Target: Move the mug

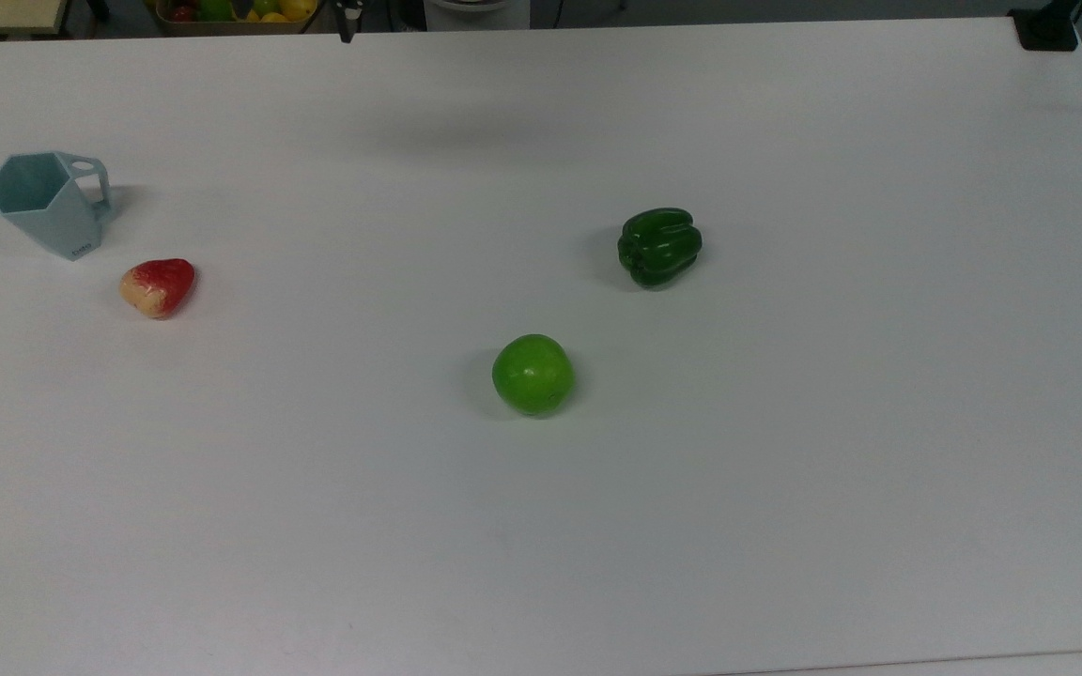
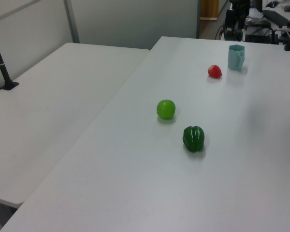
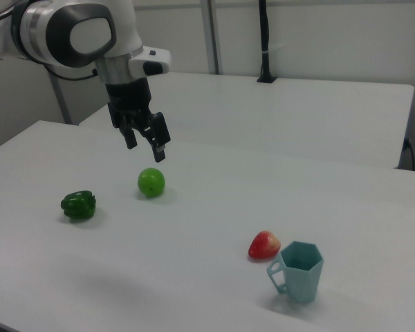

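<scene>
Your gripper [image 3: 146,142] hangs above the desk [image 3: 194,235] with its fingers spread apart, holding and touching nothing. The mug [image 1: 48,201] stands upright near the desk's edge at the top view's left, just beside the red fruit [image 1: 159,286].

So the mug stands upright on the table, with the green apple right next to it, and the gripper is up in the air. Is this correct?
Not quite: the thing next to the mug is the red fruit, not the green apple, as the right view shows. The mug does stand upright on the table, and the gripper is up in the air.
</scene>
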Robot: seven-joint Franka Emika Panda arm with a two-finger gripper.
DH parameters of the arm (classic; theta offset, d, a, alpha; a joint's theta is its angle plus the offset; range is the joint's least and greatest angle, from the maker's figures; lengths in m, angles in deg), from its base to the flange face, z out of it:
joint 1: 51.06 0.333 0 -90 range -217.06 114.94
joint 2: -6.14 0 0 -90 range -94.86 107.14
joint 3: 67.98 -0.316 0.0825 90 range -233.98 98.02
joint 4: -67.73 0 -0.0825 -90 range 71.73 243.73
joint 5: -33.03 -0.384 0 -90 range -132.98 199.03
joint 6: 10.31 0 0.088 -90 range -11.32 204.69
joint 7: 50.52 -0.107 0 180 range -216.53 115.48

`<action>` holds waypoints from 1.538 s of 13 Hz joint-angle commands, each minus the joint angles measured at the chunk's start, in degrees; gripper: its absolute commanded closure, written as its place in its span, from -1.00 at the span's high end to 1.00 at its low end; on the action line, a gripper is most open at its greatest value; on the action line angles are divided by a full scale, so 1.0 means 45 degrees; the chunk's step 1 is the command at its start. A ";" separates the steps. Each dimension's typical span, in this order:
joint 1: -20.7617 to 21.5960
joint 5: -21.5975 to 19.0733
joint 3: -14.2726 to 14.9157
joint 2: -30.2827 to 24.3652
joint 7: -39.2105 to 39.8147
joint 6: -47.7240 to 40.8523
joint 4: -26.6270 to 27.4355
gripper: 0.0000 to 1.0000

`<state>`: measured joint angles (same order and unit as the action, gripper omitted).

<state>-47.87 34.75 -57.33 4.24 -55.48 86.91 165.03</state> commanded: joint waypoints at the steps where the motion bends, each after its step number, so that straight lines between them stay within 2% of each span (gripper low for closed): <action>1: -0.0472 -0.0284 0.0112 -0.0047 0.0144 -0.0316 -0.0488 1.00; 4: -0.1097 -0.0498 0.0112 0.0148 -0.0457 0.0500 -0.0158 1.00; 6: -0.1467 -0.0499 0.0112 -0.0025 -0.1492 0.2640 0.1592 1.00; 9: -0.2131 -0.0325 0.0132 -0.0028 -0.1653 0.5401 0.3160 1.00; 13: -0.3244 0.0399 0.0151 0.0460 -0.1457 0.6691 0.3944 1.00; 16: -0.4259 0.0205 0.0287 0.1008 -0.1672 0.8038 0.4081 1.00; 18: -0.4438 0.0087 0.0366 0.1726 -0.2156 0.9755 0.4569 1.00; 20: -0.4671 0.0107 0.0366 0.2334 -0.2453 1.0521 0.4571 1.00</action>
<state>-68.65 35.48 -55.90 11.87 -63.55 128.80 184.39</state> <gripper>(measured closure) 0.000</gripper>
